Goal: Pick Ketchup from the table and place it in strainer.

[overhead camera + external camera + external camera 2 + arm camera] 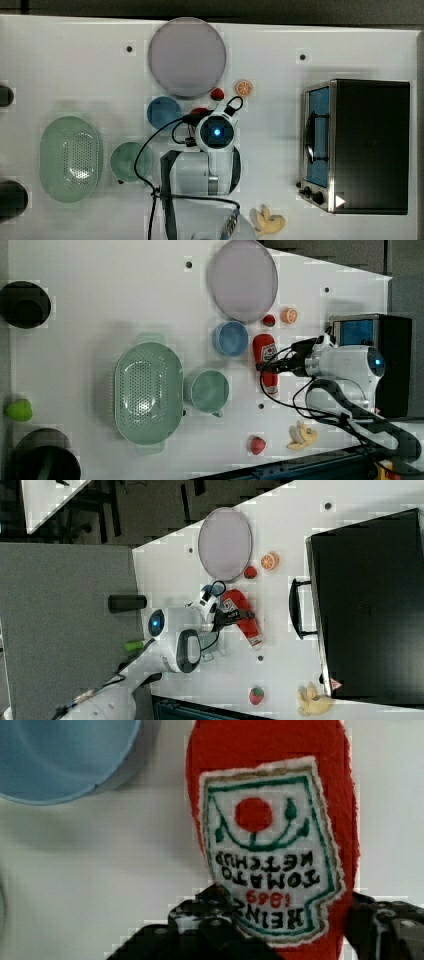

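The Ketchup (263, 346) is a long red soft bottle with a white tomato label (270, 850). It hangs just above the white table beside the blue bowl (231, 338). My gripper (273, 368) reaches down over the bottle's middle. In the wrist view its black fingers (200, 917) press against both sides of the bottle below the label, so my gripper (285, 920) is shut on it. The arm covers most of the Ketchup (200, 110) in the top view. The strainer (120, 385), a pale mint-green oval basket with a holed bottom, stands at the left view's left, with nothing in it.
A green cup (207, 390) stands between the strainer and the Ketchup. A grey plate (242, 280), a strawberry (269, 320) and an orange slice (289, 315) lie beyond the bottle. The toaster oven (360, 145) is on the top view's right. A banana (301, 436) and another strawberry (257, 445) lie nearby.
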Robot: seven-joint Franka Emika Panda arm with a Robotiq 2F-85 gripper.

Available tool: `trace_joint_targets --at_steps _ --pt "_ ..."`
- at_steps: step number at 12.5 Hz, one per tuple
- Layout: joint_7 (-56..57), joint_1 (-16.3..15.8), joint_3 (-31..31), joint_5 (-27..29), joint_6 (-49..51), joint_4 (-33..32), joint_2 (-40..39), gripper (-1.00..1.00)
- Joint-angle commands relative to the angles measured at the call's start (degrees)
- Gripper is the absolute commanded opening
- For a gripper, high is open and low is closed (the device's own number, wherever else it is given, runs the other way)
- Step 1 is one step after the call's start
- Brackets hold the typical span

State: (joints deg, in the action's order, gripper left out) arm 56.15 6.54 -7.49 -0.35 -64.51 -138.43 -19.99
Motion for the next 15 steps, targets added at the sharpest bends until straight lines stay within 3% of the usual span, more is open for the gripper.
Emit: trace_joint_targets --at_steps 1,8,15 --pt "1.96 0.61 -0.75 -0.14 6.24 1.13 10.53 0.21" --pt "-10.11 -0.62 -8.83 -0.03 31.49 5.62 28.26 0.21" --pt "-35.18 -2.43 -25.22 2.42 31.41 7.97 28.4 0.21"
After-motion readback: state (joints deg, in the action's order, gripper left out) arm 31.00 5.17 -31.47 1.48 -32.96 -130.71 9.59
